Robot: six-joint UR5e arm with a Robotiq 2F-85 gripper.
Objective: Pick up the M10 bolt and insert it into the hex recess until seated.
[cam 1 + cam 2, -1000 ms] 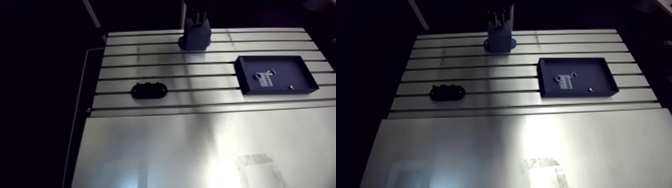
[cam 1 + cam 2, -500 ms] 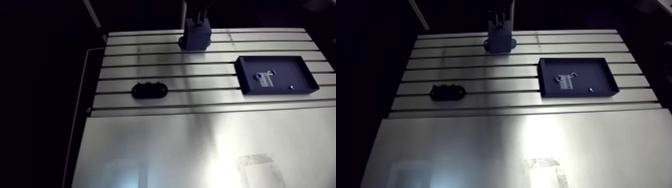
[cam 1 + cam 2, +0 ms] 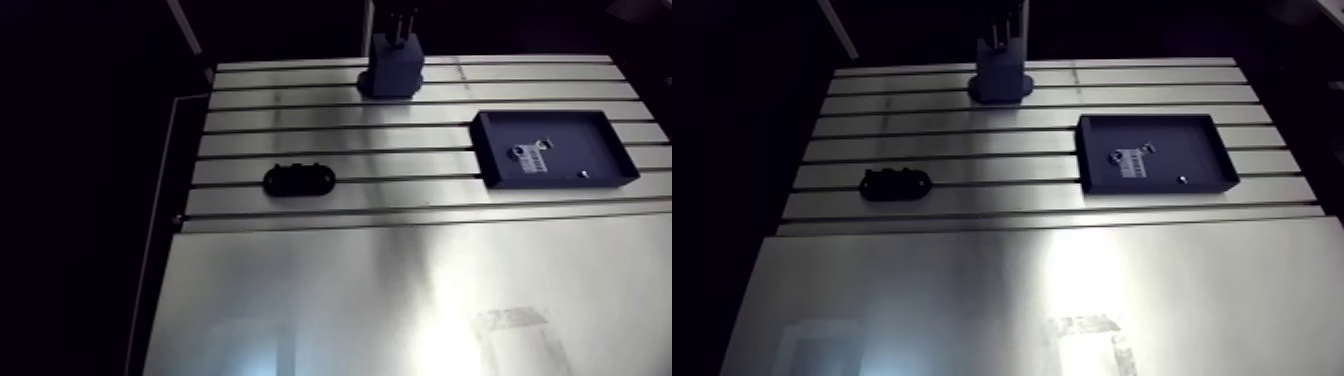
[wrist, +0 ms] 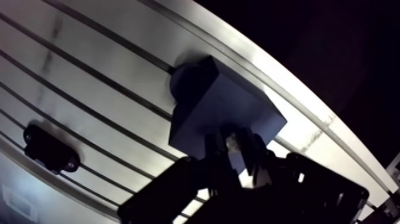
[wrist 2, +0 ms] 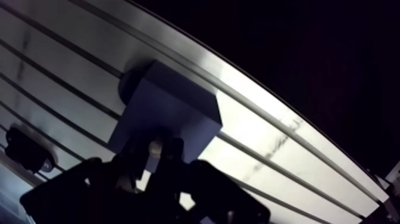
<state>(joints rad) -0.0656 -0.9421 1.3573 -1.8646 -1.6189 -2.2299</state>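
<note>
End effector [image 4: 236, 148] nipped nearly closed on the pale bolt [image 5: 156, 145] — right above the dark block [image 4: 220, 113].

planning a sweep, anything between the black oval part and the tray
Nothing: in the arm view, only bare slotted table separates the black oval part from the tray.
</note>
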